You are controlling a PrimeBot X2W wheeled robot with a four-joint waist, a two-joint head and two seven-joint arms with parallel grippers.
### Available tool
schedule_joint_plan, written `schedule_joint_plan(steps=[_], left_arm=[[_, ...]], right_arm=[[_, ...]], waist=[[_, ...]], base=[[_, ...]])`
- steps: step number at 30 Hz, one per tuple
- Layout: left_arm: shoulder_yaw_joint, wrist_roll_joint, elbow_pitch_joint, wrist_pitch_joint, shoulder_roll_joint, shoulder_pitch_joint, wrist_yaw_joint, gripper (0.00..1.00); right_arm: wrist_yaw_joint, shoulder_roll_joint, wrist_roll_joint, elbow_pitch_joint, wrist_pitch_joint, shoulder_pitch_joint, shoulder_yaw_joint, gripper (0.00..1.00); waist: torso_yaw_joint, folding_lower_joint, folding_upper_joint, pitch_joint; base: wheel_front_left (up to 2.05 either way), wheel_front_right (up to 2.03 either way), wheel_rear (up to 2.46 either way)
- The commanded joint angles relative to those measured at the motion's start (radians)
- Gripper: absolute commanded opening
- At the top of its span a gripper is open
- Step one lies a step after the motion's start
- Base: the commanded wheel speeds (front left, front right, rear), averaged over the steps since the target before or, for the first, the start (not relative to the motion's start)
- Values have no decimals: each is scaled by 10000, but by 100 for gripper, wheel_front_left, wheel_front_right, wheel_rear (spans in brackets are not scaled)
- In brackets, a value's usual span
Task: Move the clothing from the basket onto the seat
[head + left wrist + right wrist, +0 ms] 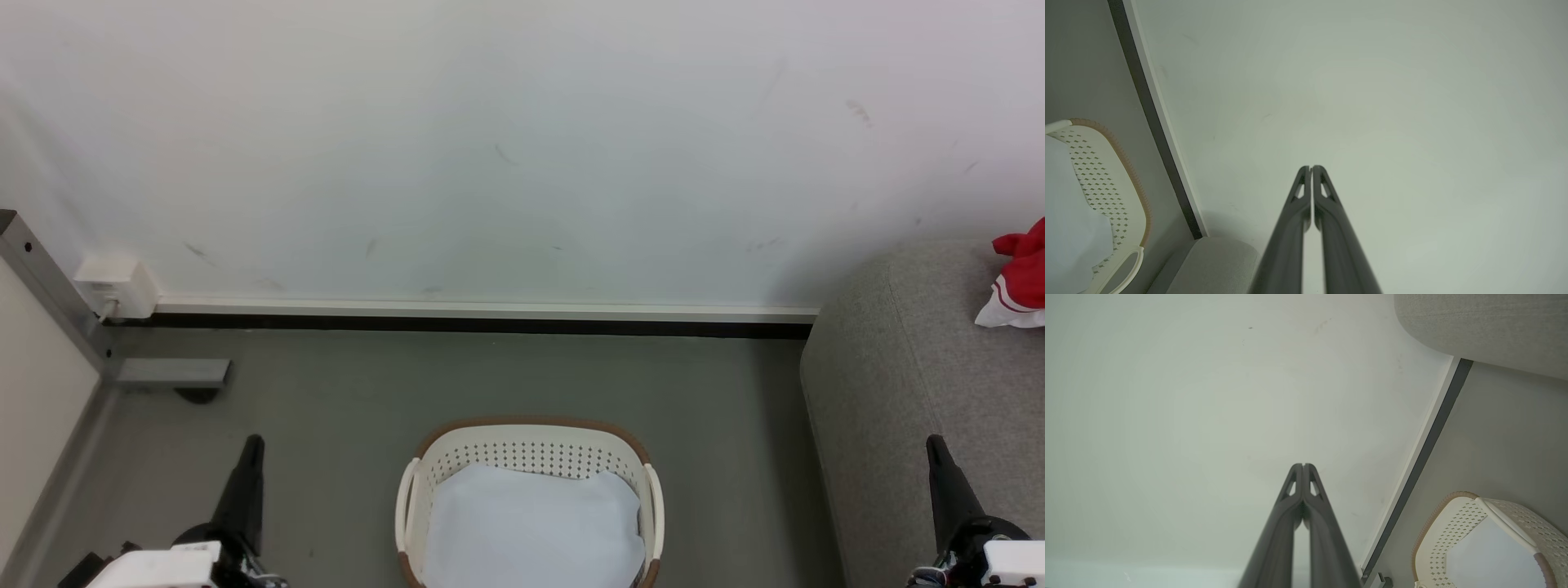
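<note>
The cream basket (pixel 412 486) with its brown rim stands on the floor at the bottom centre; inside lies a plain pale sheet (pixel 531 527). Red clothing with a white striped panel (pixel 1020 282) rests on the grey seat (pixel 898 376) at the right edge. My left gripper (pixel 253 445) points up at the lower left, shut and holding nothing, left of the basket. My right gripper (pixel 935 445) is shut over the seat's front part. The left wrist view has the shut fingertips (pixel 1311 168) against the wall and the basket (pixel 1133 171) at left. In the right wrist view the tips (pixel 1303 465) touch; the basket (pixel 1427 539) is at lower right.
A white wall (pixel 522 147) with a white-and-black baseboard (pixel 490 318) runs behind the basket. A wall socket box (pixel 118 286) and a grey metal frame post (pixel 49 290) with a foot (pixel 171 374) stand at the left. Grey floor (pixel 522 384) lies between basket and wall.
</note>
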Motion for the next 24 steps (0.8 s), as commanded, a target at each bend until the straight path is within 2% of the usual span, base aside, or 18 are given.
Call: schedule_joint_plan(steps=[1,24], left_arm=[[19,-140,-36,41,22,-74,-49,0],[18,-141,-37,40,22,-74,-49,0]], right_arm=[[-21,-40,20,-55,28,-135,-43,0],[-21,-41,21,-54,28,-136,-42,0]], waist=[[0,0,0,0],[0,0,0,0]], base=[[0,0,0],[0,0,0]])
